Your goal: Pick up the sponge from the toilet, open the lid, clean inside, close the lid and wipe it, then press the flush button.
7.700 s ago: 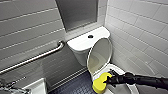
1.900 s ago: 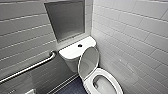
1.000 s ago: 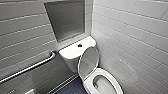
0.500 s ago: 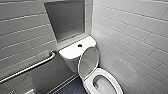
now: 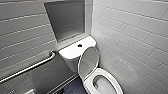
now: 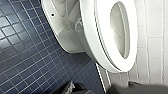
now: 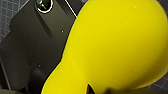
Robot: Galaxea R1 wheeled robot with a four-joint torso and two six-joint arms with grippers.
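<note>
Toilet [image 5: 70,58] stands in a corner of pale tiled walls [image 5: 130,32] over a dark blue tiled floor [image 6: 22,50], its lid [image 5: 88,61] tipped up against the tank and the seat [image 6: 100,37] down around the open bowl. The sponge [image 7: 117,47] hangs close before the right wrist camera, with the right gripper [image 7: 100,89] closed on its pinched waist. The left gripper [image 6: 107,90] hovers beside the bowl, and it is fully open. The flush button [image 5: 79,45] is a dark dot in the middle of the tank top.
</note>
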